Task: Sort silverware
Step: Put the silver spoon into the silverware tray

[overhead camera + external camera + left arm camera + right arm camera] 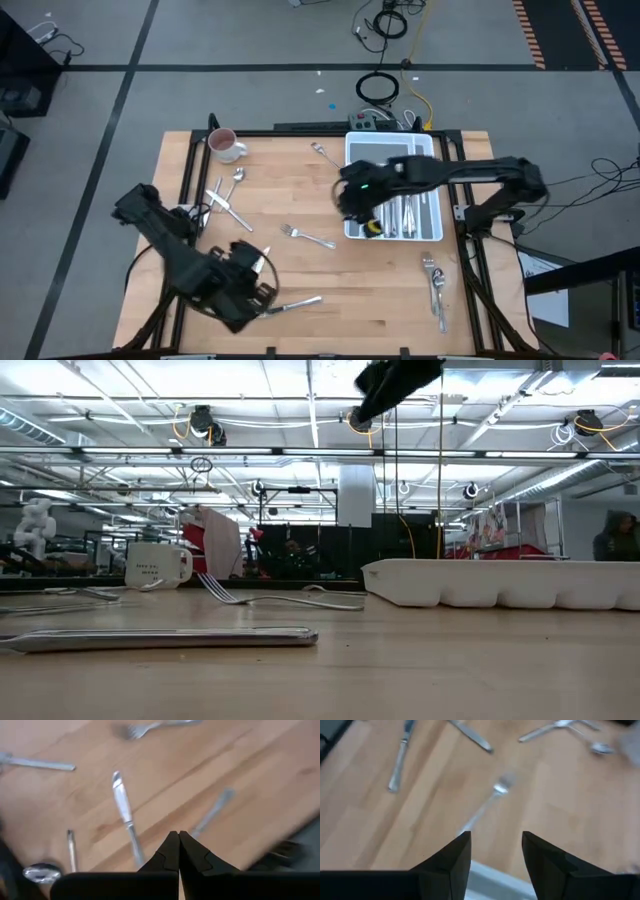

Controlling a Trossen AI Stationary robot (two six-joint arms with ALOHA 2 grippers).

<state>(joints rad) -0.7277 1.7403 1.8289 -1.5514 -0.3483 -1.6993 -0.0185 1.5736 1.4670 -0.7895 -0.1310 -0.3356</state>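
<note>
Right tool spread, empty | fork just ahead: stiff, light, slick; pinch mid-handle | left tool pressed together, moving

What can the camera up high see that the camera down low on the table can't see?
Only the high view shows both arms whole, the left gripper shut near the front edge, and the silverware inside the tray. Only the low view shows the room behind and the tray's side wall. Both show the white tray, the mug, a fork and the table.
</note>
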